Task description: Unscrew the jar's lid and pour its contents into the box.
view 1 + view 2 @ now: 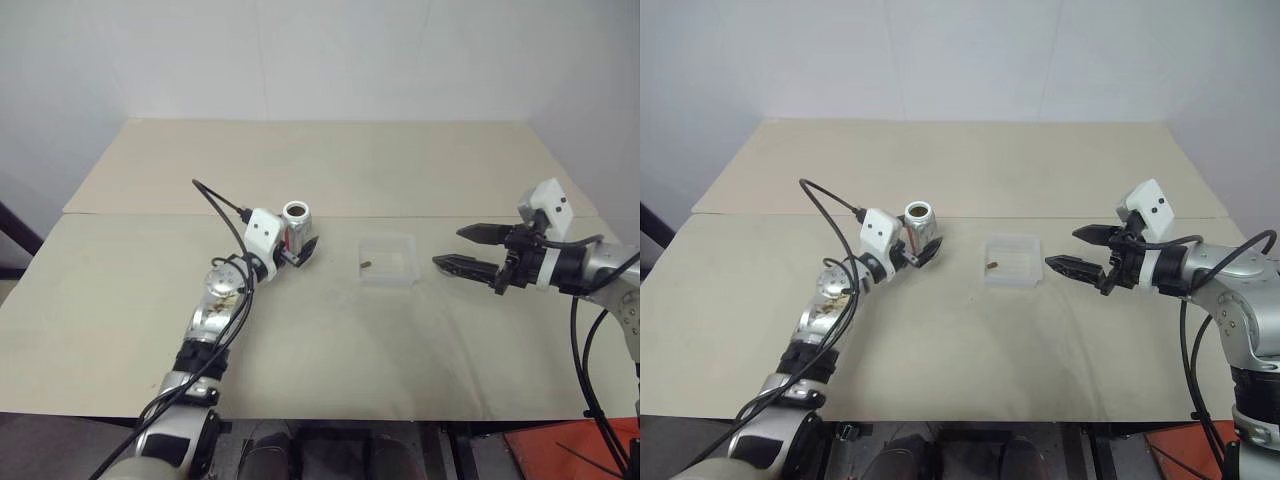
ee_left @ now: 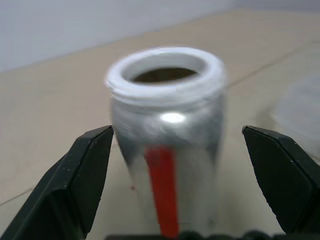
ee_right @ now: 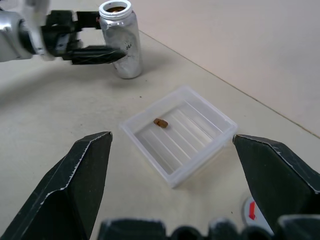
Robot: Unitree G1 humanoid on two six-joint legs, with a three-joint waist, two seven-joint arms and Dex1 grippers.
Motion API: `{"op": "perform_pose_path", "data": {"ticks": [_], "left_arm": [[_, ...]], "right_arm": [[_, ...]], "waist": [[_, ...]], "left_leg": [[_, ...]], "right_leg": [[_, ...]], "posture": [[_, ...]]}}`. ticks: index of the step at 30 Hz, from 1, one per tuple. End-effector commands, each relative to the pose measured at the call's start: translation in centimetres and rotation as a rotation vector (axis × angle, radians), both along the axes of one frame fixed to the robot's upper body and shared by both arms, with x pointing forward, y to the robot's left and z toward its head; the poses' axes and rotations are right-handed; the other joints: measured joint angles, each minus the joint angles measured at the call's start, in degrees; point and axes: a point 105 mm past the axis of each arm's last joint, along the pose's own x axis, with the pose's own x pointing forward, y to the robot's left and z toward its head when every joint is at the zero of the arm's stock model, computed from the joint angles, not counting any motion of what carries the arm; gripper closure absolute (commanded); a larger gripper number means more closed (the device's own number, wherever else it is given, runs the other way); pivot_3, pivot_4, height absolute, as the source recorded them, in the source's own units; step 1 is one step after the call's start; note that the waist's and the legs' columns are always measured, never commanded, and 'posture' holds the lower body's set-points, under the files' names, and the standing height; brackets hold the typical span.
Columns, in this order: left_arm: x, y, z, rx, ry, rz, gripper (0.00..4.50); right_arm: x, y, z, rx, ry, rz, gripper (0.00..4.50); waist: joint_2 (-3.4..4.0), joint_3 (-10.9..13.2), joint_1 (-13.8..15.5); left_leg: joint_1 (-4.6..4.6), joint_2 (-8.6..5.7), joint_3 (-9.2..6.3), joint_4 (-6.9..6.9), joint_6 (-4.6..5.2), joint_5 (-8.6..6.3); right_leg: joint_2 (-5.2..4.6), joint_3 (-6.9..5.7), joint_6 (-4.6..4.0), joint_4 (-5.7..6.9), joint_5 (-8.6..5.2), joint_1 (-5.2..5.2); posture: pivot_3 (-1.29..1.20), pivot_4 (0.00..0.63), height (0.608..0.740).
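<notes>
Silvery cylindrical jar (image 2: 167,145), ribbed clear box (image 3: 181,133)

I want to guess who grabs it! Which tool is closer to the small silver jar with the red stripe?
Left. The left tool is open around the small silver jar; the right tool waits past the clear plastic box.

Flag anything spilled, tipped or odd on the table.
Nothing spilled. The silver jar with the red and white label stands upright and lidless between the open left gripper's fingers. One small brown bit lies in the shallow clear plastic box.
</notes>
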Motion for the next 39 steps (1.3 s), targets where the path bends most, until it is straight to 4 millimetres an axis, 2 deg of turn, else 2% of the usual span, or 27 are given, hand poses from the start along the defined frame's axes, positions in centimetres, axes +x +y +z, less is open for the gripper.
{"op": "perform_pose_path", "data": {"ticks": [1, 6, 10, 14, 18, 23, 39], "left_arm": [[-1.5, 0.2, 1.6, 0.034, -0.043, -0.044, 0.02], [-3.9, 2.1, 2.8, 0.055, -0.029, -0.053, 0.02], [-7.1, 3.9, 5.3, 0.092, -0.004, -0.225, 0.02], [-7.9, 6.2, 7.9, 0.124, -0.005, -0.334, 0.02], [-9.4, 7.5, 9.3, 0.164, -0.001, -0.486, 0.02], [-8.7, 8.1, 9.6, 0.219, -0.015, -0.487, 0.02], [-8.9, 6.8, 8.9, 0.167, -0.027, -0.486, 0.02]], "right_arm": [[-0.2, -0.5, 1.5, -0.021, -0.077, -0.015, 0.0], [-0.2, -0.7, 1.3, -0.033, -0.084, -0.028, 0.0], [-0.6, -0.8, 0.9, -0.041, -0.085, -0.016, 0.0], [-0.8, -1.0, 0.7, -0.054, -0.106, 0.001, 0.0], [-0.9, -1.3, 0.6, -0.063, -0.113, 0.007, 0.0], [-1.0, -1.6, 0.8, -0.067, -0.116, 0.018, 0.0], [-1.2, -2.2, 1.0, -0.094, -0.127, 0.043, 0.0]], "waist": [[0.01, 0.0, 0.07], [0.02, -0.01, 0.24], [0.02, -0.01, -0.01], [0.12, -0.07, 0.03], [0.12, -0.07, 0.02], [0.12, -0.07, 0.13], [0.12, -0.07, 0.08]], "left_leg": [[0.0, 0.01, 0.0, 0.0, 0.0, 0.0], [0.0, 0.03, -0.02, 0.0, 0.01, 0.0], [-0.01, 0.08, 0.0, -0.04, 0.01, -0.01], [0.11, 0.11, 0.05, -0.02, 0.02, -0.01], [0.15, 0.11, 0.07, -0.02, 0.02, -0.02], [0.12, 0.1, 0.09, -0.02, 0.03, -0.02], [0.1, 0.13, 0.11, -0.02, 0.05, -0.03]], "right_leg": [[0.0, 0.0, 0.0, 0.0, 0.0, 0.0], [0.0, 0.0, 0.0, 0.0, 0.0, 0.02], [0.0, 0.03, -0.01, 0.02, 0.0, -0.04], [0.02, 0.05, -0.01, 0.01, -0.01, 0.07], [0.05, 0.03, -0.01, -0.01, 0.0, 0.12], [0.08, 0.02, -0.01, -0.04, 0.0, 0.1], [0.09, 0.07, -0.01, -0.05, 0.0, 0.07]], "posture": [[0.0, 0.15, 0.74], [0.0, 0.15, 0.74], [0.0, 0.15, 0.74], [0.0, 0.15, 0.74], [0.0, 0.15, 0.74], [0.0, 0.15, 0.74], [0.0, 0.15, 0.74]]}}
